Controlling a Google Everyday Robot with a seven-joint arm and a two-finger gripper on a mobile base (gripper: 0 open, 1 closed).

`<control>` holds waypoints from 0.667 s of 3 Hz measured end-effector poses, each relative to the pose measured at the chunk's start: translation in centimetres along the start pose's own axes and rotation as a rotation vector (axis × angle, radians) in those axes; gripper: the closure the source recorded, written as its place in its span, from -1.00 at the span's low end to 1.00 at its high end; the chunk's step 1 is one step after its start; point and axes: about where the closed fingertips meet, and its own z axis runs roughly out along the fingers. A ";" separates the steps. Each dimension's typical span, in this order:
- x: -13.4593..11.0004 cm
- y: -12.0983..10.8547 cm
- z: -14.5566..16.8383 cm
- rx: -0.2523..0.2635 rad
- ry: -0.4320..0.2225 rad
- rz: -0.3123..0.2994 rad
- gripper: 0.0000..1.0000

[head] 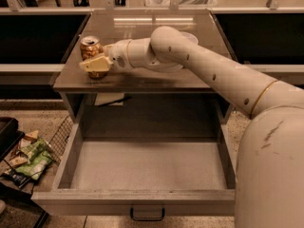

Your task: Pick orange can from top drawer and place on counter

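The orange can [90, 46] stands upright on the left front part of the counter [156, 80]. My gripper [97, 65] is at the can, opening around it, with one pale finger [94, 63] lying across the can's front. My white arm reaches in from the right, over the counter. The top drawer [147, 165] is pulled fully open below the counter; its pale grey floor holds nothing. Its dark handle [147, 216] shows at the front edge.
A white bowl [192, 36] sits on the counter behind my arm, mostly hidden. A pale card [109, 99] lies in the recess under the counter. A wire basket with snack packs [28, 156] stands on the floor at the left.
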 end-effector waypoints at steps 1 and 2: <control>-1.6 0.5 0.3 -0.022 0.009 -0.033 -1.00; -6.4 1.4 0.1 -0.053 0.057 -0.119 -1.00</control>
